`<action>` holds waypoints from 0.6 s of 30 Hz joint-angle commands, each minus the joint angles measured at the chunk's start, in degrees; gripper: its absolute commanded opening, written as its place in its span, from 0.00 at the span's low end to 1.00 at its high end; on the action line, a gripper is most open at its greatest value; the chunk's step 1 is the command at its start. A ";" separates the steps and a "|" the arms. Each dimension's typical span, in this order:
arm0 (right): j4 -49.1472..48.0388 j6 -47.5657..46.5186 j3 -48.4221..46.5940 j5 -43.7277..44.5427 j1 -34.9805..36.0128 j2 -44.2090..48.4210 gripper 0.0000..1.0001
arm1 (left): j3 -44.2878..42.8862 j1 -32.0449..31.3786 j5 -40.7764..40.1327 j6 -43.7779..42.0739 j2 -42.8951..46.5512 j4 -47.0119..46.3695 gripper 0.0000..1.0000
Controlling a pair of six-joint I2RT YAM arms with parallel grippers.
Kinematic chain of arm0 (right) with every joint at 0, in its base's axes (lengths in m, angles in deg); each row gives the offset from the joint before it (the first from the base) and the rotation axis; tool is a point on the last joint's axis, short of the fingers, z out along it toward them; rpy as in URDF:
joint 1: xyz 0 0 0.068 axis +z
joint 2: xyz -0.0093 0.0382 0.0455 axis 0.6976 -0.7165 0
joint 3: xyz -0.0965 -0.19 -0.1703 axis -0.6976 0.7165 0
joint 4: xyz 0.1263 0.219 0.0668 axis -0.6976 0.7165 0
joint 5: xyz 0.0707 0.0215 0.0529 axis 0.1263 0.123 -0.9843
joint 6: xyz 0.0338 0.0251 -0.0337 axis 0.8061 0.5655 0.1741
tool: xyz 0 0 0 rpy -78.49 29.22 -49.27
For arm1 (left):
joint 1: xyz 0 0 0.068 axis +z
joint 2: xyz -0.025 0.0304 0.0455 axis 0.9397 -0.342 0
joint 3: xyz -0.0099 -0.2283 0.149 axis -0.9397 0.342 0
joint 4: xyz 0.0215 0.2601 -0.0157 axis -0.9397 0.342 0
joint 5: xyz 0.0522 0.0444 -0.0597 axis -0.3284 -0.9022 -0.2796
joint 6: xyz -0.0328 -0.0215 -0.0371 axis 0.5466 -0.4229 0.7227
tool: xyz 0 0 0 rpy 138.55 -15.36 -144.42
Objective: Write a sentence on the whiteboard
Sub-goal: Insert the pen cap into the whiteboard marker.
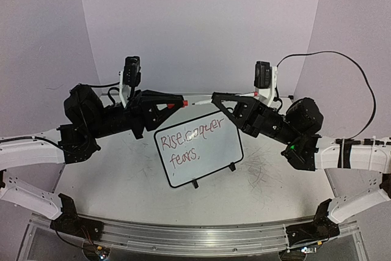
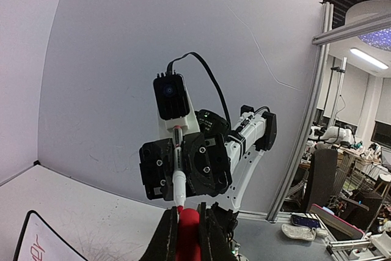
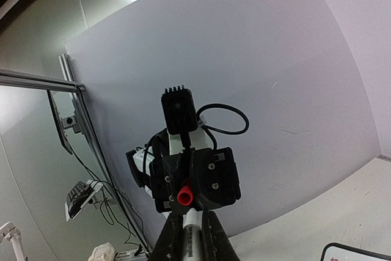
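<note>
The whiteboard stands tilted back on its two feet around the middle of the worktop, with the red sentence, "Rise. conquer fears.", written on it in two lines. Above the board's far edge the two arms meet nose to nose: the left gripper is pinched tight on a red cap, and the right gripper is clamped on the white barrel of the marker. Cap and marker line up end to end, though the cap is not on yet.
</note>
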 commanded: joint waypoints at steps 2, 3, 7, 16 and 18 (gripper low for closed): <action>-4.32 0.58 -1.49 0.24 0.43 0.45 0.00 | 0.01 -0.24 -0.41 -0.28 -0.21 -2.82 0.00; -4.34 0.79 -1.77 -0.09 0.49 0.07 0.00 | -0.10 -0.24 -0.22 -0.23 -0.38 -2.80 0.00; -4.69 0.93 -2.41 -0.34 1.04 -1.06 0.00 | -0.49 -0.24 0.19 -0.17 -0.79 -2.78 0.00; -5.46 1.16 -2.85 -0.19 1.27 -2.32 0.00 | -0.60 -0.25 0.43 0.23 -1.21 -2.91 0.00; -5.90 1.38 -2.75 -0.02 1.27 -2.58 0.00 | -0.66 -0.35 0.55 0.24 -1.19 -2.88 0.00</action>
